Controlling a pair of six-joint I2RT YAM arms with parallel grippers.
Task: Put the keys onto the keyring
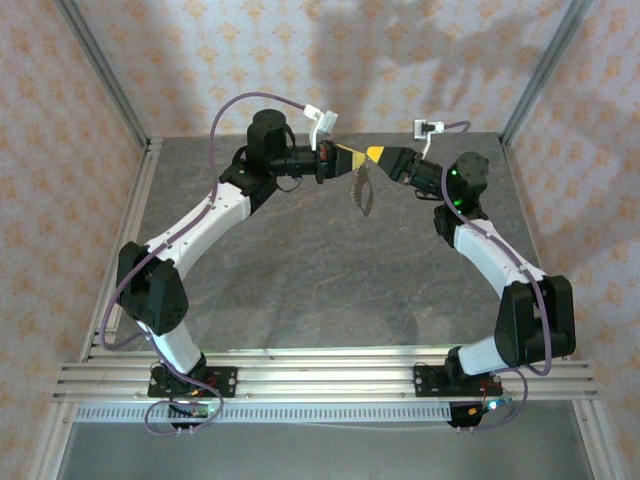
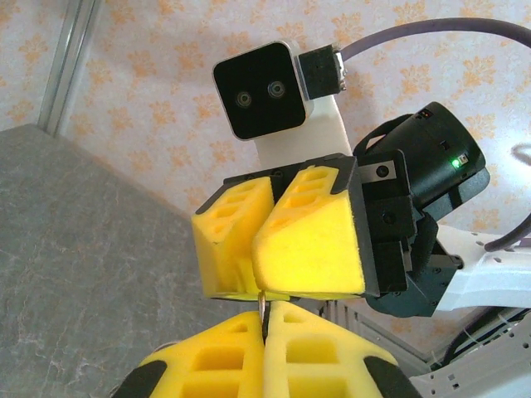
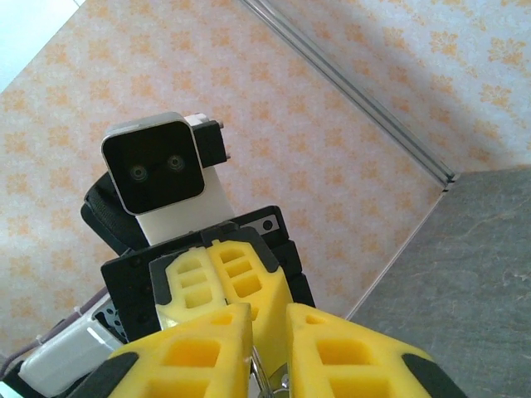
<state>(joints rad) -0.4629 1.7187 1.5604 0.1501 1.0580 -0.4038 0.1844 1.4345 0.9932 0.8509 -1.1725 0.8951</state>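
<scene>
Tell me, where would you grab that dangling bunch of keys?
Probably near the top of the keys, coming in sideways from the right. They hang as a thin jagged chain below the left tool, so the top is steadied while the free lower end would likely swing away.

I find the top camera high behind the bases, looking down on the whole table from afar. The left wrist camera faces the right gripper closely. The right wrist camera faces the left gripper likewise. All three share the fingertip meeting point.
</scene>
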